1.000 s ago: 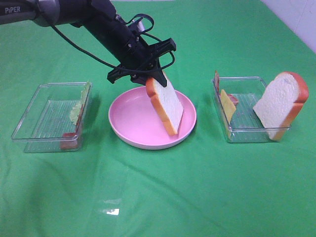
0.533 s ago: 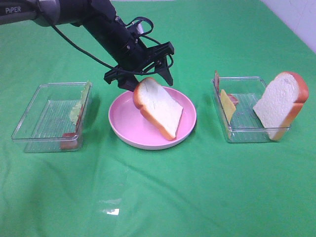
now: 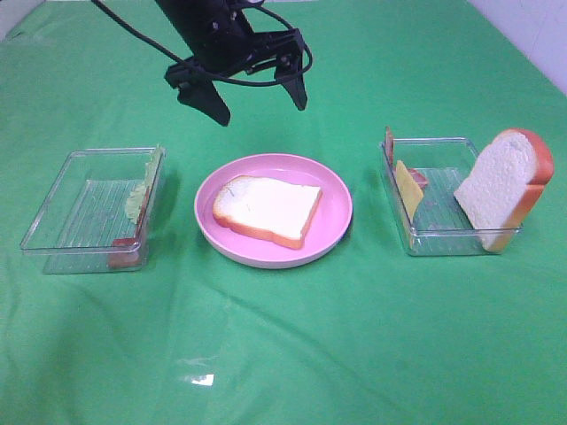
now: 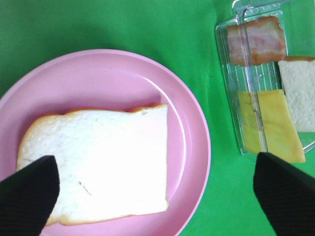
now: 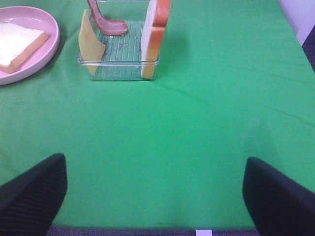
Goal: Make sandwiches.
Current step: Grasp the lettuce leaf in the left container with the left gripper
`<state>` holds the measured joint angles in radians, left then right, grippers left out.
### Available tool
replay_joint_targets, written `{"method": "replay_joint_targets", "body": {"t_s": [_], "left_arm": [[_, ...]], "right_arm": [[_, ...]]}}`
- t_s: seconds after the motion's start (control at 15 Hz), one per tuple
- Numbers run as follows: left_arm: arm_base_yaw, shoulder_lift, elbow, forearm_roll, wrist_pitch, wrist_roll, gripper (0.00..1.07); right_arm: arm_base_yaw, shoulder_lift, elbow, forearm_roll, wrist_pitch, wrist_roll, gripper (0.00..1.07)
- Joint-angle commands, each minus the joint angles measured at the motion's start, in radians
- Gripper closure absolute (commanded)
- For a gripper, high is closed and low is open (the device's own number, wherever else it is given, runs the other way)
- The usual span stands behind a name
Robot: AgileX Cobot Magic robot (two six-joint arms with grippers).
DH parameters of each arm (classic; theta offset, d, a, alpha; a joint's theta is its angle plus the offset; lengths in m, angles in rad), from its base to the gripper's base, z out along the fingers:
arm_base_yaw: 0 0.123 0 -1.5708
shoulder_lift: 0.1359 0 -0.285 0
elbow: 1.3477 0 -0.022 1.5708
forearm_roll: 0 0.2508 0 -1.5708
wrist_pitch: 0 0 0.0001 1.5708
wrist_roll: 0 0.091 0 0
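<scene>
Green cloth [image 3: 283,354] is spread over the whole table. The left gripper [image 3: 261,111] is held wide open and empty above the pink plate [image 3: 208,226]. The right gripper [image 5: 155,196] is also open with nothing in it, well apart from the trays. One bread slice [image 3: 266,208] is laid flat on the plate.

Cheese [image 3: 409,190], bacon [image 4: 256,39] and a second bread slice [image 3: 505,186] are leaned upright in the right tray [image 3: 443,243]. Lettuce [image 3: 137,202] is leaned in the left tray [image 3: 62,212].

Trouble may be expected at the trays. The thin cheese is pressed close to the wall, so it could be missed or the light tray dragged. The tall slice could be tipped out if it is nudged.
</scene>
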<state>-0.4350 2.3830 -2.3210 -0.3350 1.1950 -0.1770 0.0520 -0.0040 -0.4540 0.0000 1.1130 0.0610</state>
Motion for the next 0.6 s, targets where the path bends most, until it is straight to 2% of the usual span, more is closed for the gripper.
{"method": "replay_joint_targets", "body": {"t_s": [0.07,0.13,0.27,0.4,0.6], "left_arm": [[-0.005,-0.021,-0.104,0.161,0.123,-0.037,0.05],[-0.003,-0.075,-0.115,0.215,0.123,-0.058,0.05],[-0.002,-0.139,-0.114,0.335,0.123,-0.06,0.05],[0.032,-0.197,-0.104,0.346,0.123,-0.068,0.05],[0.089,-0.269,-0.006,0.342,0.123,-0.068,0.05]], "right_arm": [[-0.004,-0.026,0.003,0.0,-0.011,-0.009,0.13],[-0.004,-0.026,0.003,0.005,-0.011,-0.009,0.13],[-0.004,-0.026,0.003,0.005,-0.011,-0.009,0.13],[-0.004,-0.026,0.003,0.005,-0.011,-0.009,0.13],[-0.004,-0.026,0.003,0.005,-0.011,-0.009,0.13]]}}
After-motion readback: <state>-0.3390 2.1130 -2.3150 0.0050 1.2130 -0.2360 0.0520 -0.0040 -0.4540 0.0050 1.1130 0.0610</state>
